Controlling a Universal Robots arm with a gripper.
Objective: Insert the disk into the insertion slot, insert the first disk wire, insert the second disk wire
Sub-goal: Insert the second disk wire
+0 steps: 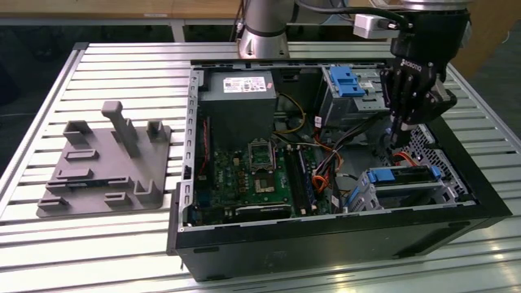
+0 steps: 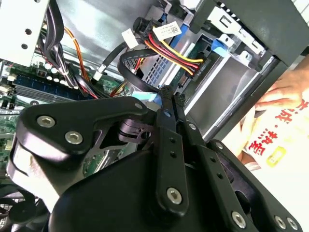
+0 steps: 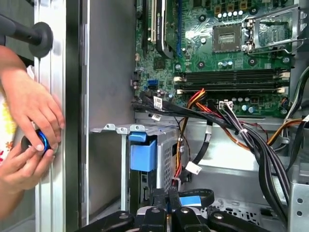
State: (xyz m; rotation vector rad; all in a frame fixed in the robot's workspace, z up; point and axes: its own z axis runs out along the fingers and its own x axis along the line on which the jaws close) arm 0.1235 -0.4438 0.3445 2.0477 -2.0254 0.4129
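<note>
The disk [image 1: 404,177], grey in a blue carrier, lies inside the insertion slot [image 1: 443,190], a low silver bay at the exterior view's right of the open computer case. My gripper [image 1: 396,138] hangs just above and behind that bay. In both wrist views its fingers [image 2: 165,112] are pressed together on the second disk wire [image 3: 191,199], a dark looped cable whose blue plug sticks out beside the fingertips. The orange, red and yellow wire bundle [image 2: 170,52] runs to a black connector at the perforated wall of the slot [image 2: 159,67].
A taller silver cage with a blue latch [image 1: 347,82] stands behind the gripper. The motherboard [image 1: 260,177] and power supply [image 1: 237,91] fill the case's left half in the exterior view. A grey fixture plate [image 1: 106,168] lies on the table. A person's hands [image 3: 29,116] rest outside the case wall.
</note>
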